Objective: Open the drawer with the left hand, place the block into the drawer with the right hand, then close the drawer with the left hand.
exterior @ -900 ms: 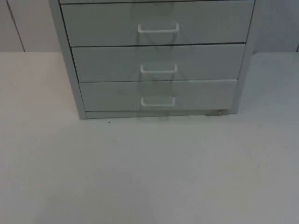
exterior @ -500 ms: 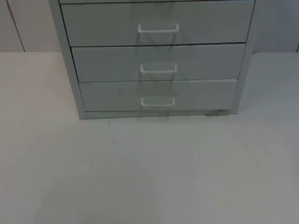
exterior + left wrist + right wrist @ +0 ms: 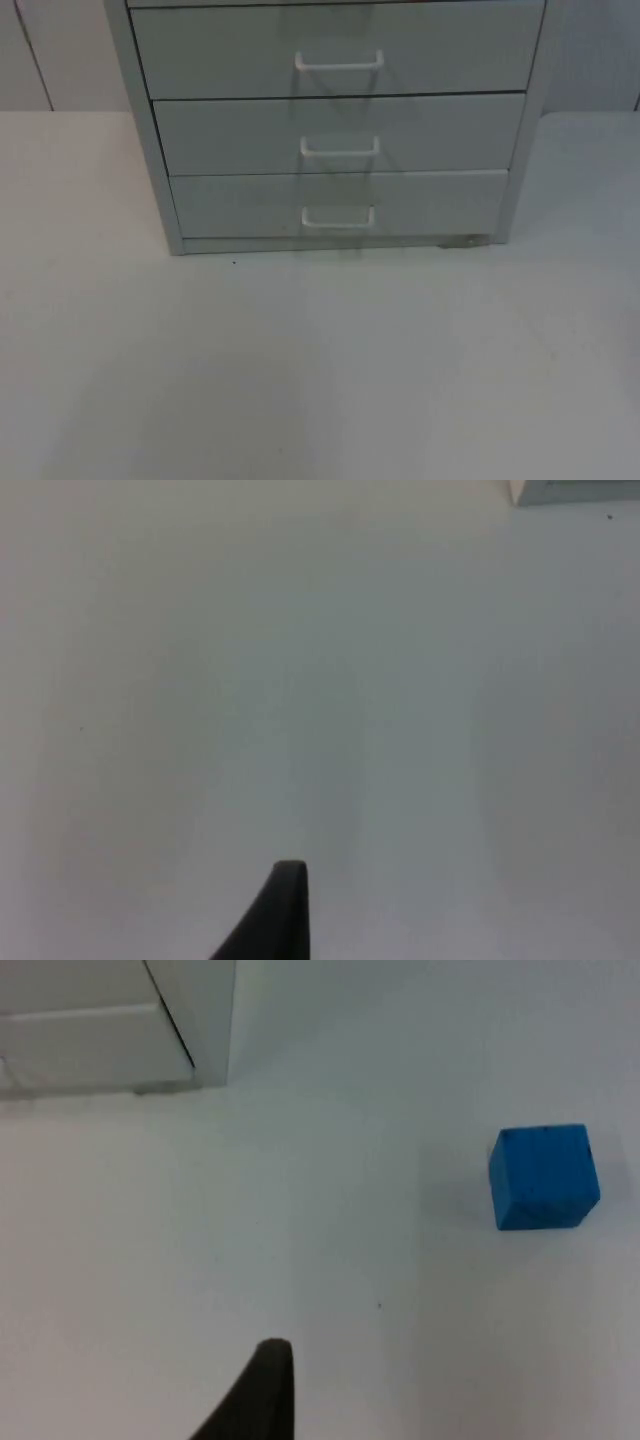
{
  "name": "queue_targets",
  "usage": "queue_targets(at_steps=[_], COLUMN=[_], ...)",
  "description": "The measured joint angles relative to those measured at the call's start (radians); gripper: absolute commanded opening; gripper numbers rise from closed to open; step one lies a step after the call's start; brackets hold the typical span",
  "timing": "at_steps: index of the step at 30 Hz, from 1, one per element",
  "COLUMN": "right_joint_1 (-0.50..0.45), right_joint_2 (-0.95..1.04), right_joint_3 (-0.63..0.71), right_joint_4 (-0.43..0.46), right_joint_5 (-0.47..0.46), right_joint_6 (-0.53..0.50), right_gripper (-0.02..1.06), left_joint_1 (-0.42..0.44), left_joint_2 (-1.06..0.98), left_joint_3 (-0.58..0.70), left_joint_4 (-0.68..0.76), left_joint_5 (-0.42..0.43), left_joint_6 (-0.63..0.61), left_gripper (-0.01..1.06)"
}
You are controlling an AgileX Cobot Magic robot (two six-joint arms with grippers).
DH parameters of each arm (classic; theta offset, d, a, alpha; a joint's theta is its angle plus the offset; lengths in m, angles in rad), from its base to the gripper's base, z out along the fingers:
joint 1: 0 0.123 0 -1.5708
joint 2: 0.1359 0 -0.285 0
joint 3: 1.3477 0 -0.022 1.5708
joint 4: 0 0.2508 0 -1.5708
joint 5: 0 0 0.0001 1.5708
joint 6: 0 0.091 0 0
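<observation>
Grey cabinet [image 3: 335,120], top cut off, drawers shut; blue block [image 3: 544,1177] aside; fingers' state unclear.

one grey drawer cabinet [image 3: 145,150] on the white table [image 3: 320,380], three closed drawer fronts visible, top [image 3: 200,55], middle [image 3: 220,138], bottom [image 3: 230,208], three white handles, one per drawer, one blue block [image 3: 544,1177], one black fingertip in each wrist view
</observation>
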Motion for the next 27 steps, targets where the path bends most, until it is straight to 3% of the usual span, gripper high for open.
queue_targets(at_steps=[7, 16, 18, 20, 21, 24, 27], right_joint_1=[0.000, 0.000, 0.000, 0.000, 0.000, 0.000, 0.000], right_joint_2=[0.174, 0.196, 0.196, 0.196, 0.196, 0.196, 0.196], right_joint_3=[0.000, 0.000, 0.000, 0.000, 0.000, 0.000, 0.000], right_joint_4=[0.004, 0.004, 0.004, 0.004, 0.004, 0.004, 0.004], right_joint_5=[0.000, 0.006, 0.006, 0.006, 0.006, 0.006, 0.006], right_joint_6=[0.000, 0.000, 0.000, 0.000, 0.000, 0.000, 0.000], right_gripper=[1.05, 1.05, 1.05, 1.05, 1.05, 1.05, 1.05], left_joint_1=[0.000, 0.000, 0.000, 0.000, 0.000, -0.012, -0.044], left_joint_2=[0.177, 0.275, 0.288, 0.296, 0.304, 0.342, 0.373], left_joint_3=[0.000, -0.002, -0.018, -0.031, -0.048, -0.106, -0.146], left_joint_4=[0.000, -0.051, -0.113, -0.154, -0.197, -0.308, -0.375], left_joint_5=[-0.063, -0.070, -0.061, -0.056, -0.046, -0.009, 0.016], left_joint_6=[0.002, 0.058, 0.126, 0.158, 0.194, 0.295, 0.375], left_gripper=[1.05, 1.04, 0.99, 0.85, 0.85, 0.63, 0.55])
